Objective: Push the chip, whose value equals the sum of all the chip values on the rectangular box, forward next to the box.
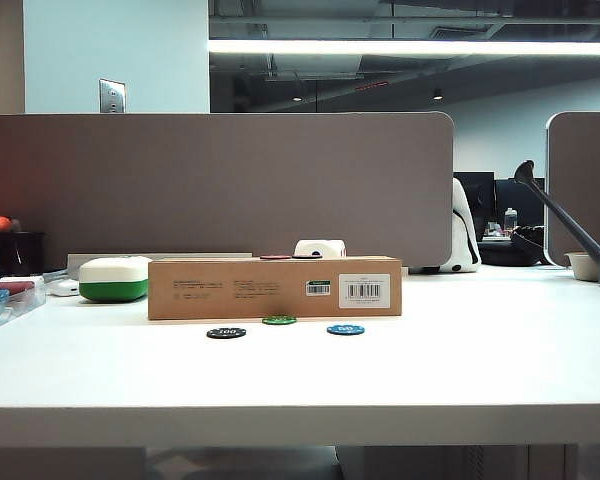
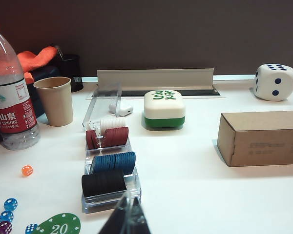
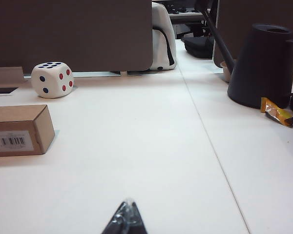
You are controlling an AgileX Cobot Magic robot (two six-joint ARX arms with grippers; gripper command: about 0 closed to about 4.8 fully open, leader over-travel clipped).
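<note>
Green chip (image 1: pixel 279 320) lying touching the rectangular box (image 1: pixel 274 288) near the table's (image 1: pixel 300 380) front edge, left gripper (image 2: pixel 126 220) and right gripper (image 3: pixel 125 220) both hovering pinched closed, holding nothing.

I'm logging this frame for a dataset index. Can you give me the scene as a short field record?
box: rectangular box, long side facing the exterior camera
chips in front: black chip marked 100, green chip nearest the box, blue chip
left end effector: well above the table by the chip rack, tips together
right end effector: over bare table, tips together
left of box: white-and-green case
</note>
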